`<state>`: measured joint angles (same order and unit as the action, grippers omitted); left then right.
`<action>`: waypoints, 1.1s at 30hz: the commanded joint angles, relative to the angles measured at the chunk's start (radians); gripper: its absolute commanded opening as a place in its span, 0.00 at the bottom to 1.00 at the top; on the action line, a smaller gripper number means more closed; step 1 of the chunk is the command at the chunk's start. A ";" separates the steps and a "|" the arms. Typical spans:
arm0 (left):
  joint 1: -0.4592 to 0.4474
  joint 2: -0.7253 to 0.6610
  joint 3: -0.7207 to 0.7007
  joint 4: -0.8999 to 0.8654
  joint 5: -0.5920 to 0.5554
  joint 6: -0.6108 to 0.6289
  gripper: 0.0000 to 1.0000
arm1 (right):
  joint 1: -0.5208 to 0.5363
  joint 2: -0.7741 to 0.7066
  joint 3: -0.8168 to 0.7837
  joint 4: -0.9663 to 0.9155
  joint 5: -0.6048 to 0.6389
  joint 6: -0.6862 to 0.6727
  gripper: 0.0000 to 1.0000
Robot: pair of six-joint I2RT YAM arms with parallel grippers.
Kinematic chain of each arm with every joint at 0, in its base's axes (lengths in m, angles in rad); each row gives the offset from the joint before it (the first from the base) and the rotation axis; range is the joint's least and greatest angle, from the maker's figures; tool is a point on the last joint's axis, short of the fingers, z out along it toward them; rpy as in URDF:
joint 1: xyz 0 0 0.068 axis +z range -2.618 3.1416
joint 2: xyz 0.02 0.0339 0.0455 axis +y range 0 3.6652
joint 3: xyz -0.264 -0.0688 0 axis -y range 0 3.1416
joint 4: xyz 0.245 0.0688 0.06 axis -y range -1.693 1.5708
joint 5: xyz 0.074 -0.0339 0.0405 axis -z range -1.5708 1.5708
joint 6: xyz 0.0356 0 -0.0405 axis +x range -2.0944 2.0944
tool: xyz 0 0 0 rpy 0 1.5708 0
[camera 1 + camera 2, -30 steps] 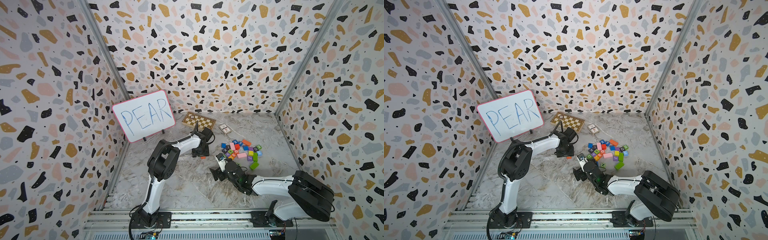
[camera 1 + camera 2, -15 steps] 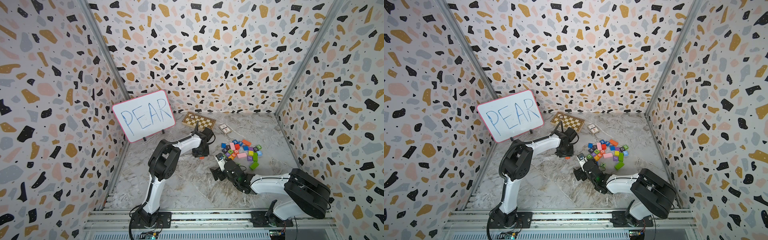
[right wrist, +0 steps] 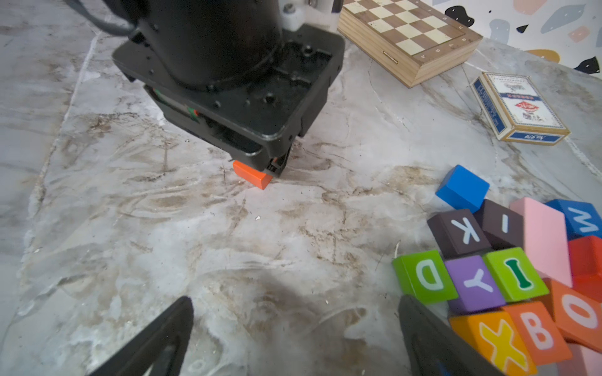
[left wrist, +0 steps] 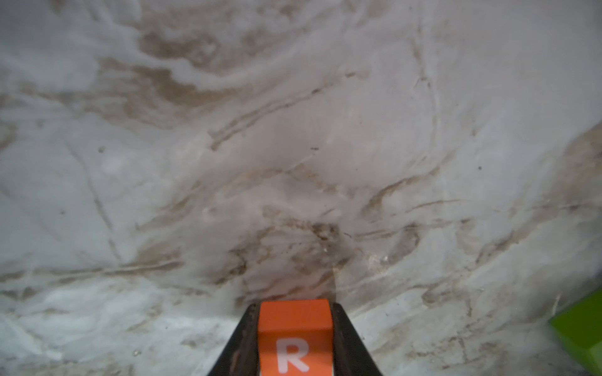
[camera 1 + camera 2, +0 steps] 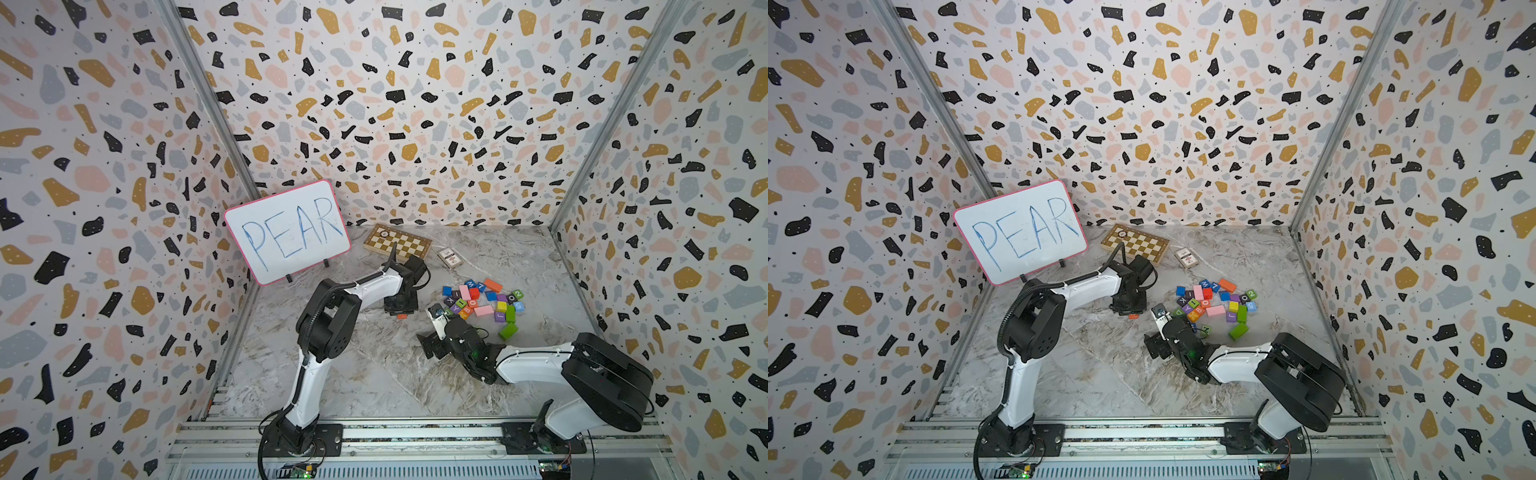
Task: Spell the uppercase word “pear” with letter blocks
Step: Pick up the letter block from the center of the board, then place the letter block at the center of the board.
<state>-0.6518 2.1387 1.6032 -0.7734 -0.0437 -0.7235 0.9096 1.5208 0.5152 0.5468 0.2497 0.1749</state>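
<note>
Left of the pile point(image 5: 482, 301), out on bare table point(image 5: 374, 374), my left gripper point(image 4: 294, 312) is clamped on the R block point(image 4: 293, 338), which sits at the very tips of the fingers point(image 4: 242, 341). From the right wrist view it looks down on the table or barely off it, and I cannot tell which. My right gripper point(image 3: 294, 309) hangs spread wide and empty near the pile's edge. What worries me most is that shallow hold: with so little finger on the block, I judge a quick lift or a knock on the table could make it pivot or slip out. Setting it down twisted is the next risk, since the word would then read crooked. My arms are close together too, so a careless sweep of the right one could hit the left or scatter the pile. The block is a cube, so it has no long axis; its flat sides sit square between my fingers. Its white R faces my left wrist camera and reads upright from there, head toward the fingertips, but I cannot tell whether that face is the top or a side.
</note>
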 commanded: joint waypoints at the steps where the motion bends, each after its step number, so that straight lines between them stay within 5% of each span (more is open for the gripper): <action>1: 0.006 -0.039 0.010 -0.040 -0.021 0.014 0.33 | -0.003 0.023 0.048 0.007 -0.014 -0.005 1.00; 21: 0.211 -0.025 0.090 -0.035 -0.051 0.171 0.31 | 0.001 0.274 0.250 0.093 -0.089 -0.054 1.00; 33: 0.259 0.025 0.124 -0.016 -0.044 0.203 0.30 | 0.001 0.335 0.312 0.091 -0.105 -0.065 1.00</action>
<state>-0.4026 2.1399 1.7023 -0.7834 -0.0879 -0.5392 0.9100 1.8515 0.8032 0.6296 0.1493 0.1211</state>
